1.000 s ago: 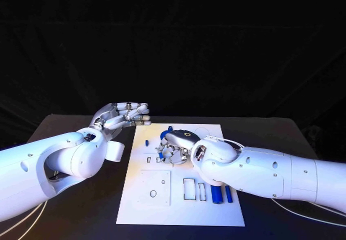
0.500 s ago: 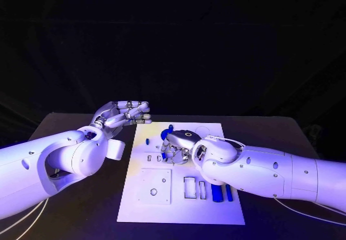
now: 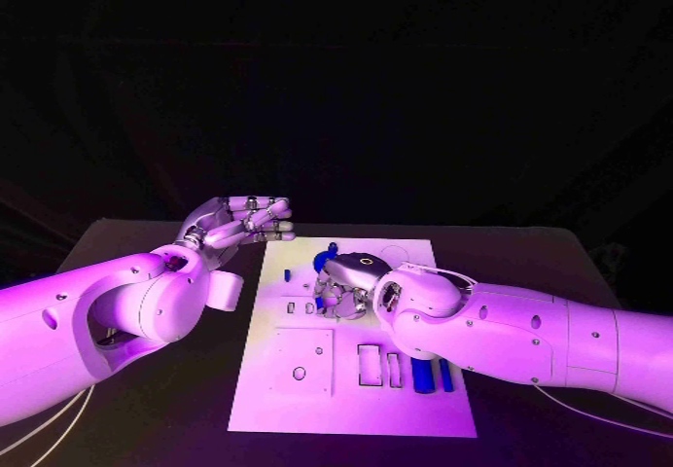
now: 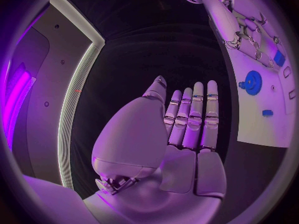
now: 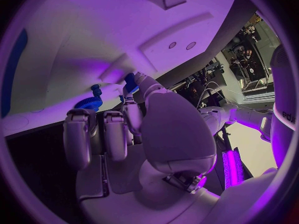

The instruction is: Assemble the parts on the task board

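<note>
The white task board [image 3: 281, 409] lies in the middle of the black table. My right hand [image 3: 341, 289] reaches down onto the board's far half and pinches a small blue part [image 5: 130, 81] at its fingertips. Just beyond it a blue gear [image 3: 326, 258] sits on the board [image 5: 69, 50], seen too in the wrist views as the gear [image 5: 90, 103] [image 4: 252, 80]. A small blue peg [image 3: 288, 275] stands left of the hand. Two long blue parts [image 3: 432, 376] lie beside my right forearm. My left hand [image 3: 241, 224] hovers off the board's far left corner, fingers straight, holding nothing.
A raised square plate [image 3: 301, 355] with an oval hole sits on the board's near left. Rectangular slots [image 3: 369, 365] lie beside it. Bare black table [image 3: 533, 253] runs on both sides of the board.
</note>
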Controlling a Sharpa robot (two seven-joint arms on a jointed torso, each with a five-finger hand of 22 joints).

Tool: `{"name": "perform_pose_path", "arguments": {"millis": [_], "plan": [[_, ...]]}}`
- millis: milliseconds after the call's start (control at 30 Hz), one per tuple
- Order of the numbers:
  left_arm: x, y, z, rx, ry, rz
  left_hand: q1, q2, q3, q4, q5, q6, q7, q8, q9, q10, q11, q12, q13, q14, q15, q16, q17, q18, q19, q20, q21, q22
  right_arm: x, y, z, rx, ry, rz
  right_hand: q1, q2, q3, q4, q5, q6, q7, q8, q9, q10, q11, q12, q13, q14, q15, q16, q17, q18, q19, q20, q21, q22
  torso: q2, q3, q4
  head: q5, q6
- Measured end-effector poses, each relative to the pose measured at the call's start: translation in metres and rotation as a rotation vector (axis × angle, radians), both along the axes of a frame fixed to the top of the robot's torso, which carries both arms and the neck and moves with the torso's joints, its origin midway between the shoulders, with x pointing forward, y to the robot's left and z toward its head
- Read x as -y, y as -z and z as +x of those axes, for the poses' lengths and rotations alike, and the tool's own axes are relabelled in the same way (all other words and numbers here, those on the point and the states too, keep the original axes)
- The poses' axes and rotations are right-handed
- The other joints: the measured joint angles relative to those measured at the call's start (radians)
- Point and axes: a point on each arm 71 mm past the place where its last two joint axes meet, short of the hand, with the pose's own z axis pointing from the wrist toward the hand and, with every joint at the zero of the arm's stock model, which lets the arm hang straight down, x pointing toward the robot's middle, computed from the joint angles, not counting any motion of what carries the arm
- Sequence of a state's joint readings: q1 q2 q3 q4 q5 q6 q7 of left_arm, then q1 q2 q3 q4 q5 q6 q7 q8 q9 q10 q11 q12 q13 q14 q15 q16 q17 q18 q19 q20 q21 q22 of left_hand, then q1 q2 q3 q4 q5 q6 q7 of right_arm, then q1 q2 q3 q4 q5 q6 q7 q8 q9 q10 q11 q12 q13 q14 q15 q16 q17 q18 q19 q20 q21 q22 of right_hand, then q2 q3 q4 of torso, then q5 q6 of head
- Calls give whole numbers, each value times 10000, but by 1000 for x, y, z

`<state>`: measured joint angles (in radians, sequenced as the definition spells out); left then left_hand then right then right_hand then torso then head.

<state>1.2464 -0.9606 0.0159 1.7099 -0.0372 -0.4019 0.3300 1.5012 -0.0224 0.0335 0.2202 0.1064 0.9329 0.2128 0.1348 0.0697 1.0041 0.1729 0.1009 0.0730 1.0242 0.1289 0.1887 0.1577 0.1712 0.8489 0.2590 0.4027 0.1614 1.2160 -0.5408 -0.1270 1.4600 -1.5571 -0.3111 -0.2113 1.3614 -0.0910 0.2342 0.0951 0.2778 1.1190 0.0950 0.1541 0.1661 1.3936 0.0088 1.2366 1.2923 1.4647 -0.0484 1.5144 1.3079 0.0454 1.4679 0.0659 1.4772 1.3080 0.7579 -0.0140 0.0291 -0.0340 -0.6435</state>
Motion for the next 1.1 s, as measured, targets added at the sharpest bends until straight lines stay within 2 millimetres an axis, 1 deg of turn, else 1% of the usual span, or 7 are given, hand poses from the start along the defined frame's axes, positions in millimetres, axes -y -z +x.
{"name": "perform_pose_path", "arguments": {"millis": [133,267,467,600,833,1067,1100], "plan": [[0,0,0,-1,-1,1,0,0,0,0,0,0,0,0,0,0,0,0,0,0,0,0,0,0,0,0,0,0,0,0,0,1,18,-16,0,0,0,0,0,0,0,7,3,0,0,0,-12,0,0,0,-1,0,0,0,0,0,0,-1,0,1,10],[0,0,0,-3,-4,2,0,0,0,0,0,0,0,0,0,0,0,0,0,0,0,0,0,0,0,0,0,0,0,0,0,-3,23,-24,-95,-95,-29,29,-51,-1,-1,45,136,0,0,-50,-31,0,0,0,-1,0,0,0,0,-1,0,-1,0,-4,12],[0,0,0,-4,-7,4,0,0,0,0,0,0,0,0,0,0,0,0,0,0,0,0,-1,0,0,0,0,0,-1,1,-2,-25,13,-37,-223,-121,-97,97,-52,-1,0,61,159,-22,22,-77,-37,0,0,0,-2,0,0,0,-39,-1,0,0,2,-8,-1],[0,0,0,-5,-8,4,0,0,0,0,0,0,0,0,0,0,0,0,0,0,0,0,-1,0,0,0,0,0,-2,1,-2,-34,19,-58,-313,-211,-137,137,-51,-50,49,38,190,-38,37,-89,-54,0,0,0,-2,0,0,0,-39,-2,0,-1,2,-8,-5],[-1,0,0,-5,-10,5,0,0,0,0,0,0,0,0,0,0,0,0,0,0,0,0,-2,0,0,0,0,0,-2,1,-2,-32,26,-77,-313,-211,-137,137,-51,-65,54,1,150,-38,37,-131,-76,0,0,-1,-3,1,0,0,-39,-3,0,-5,4,-15,-8],[-1,0,0,-7,-14,7,0,0,0,0,0,0,0,0,0,0,0,0,1,0,0,0,-2,1,0,0,0,0,-2,3,-3,-86,39,-134,-486,-385,-223,224,-50,-377,160,-179,112,-189,189,-403,-249,1,1,-1,-4,0,0,1,-118,-4,0,-5,4,-16,-9],[-1,0,0,-8,-14,8,0,0,0,0,0,0,0,0,0,0,0,0,1,0,0,0,-2,0,0,0,0,0,-2,4,-3,-97,43,-146,-580,-479,-290,263,-49,-523,200,-272,85,-296,229,-562,-373,35,42,-1,-4,0,-1,0,-164,-4,0,-4,4,-16,-9]]}}
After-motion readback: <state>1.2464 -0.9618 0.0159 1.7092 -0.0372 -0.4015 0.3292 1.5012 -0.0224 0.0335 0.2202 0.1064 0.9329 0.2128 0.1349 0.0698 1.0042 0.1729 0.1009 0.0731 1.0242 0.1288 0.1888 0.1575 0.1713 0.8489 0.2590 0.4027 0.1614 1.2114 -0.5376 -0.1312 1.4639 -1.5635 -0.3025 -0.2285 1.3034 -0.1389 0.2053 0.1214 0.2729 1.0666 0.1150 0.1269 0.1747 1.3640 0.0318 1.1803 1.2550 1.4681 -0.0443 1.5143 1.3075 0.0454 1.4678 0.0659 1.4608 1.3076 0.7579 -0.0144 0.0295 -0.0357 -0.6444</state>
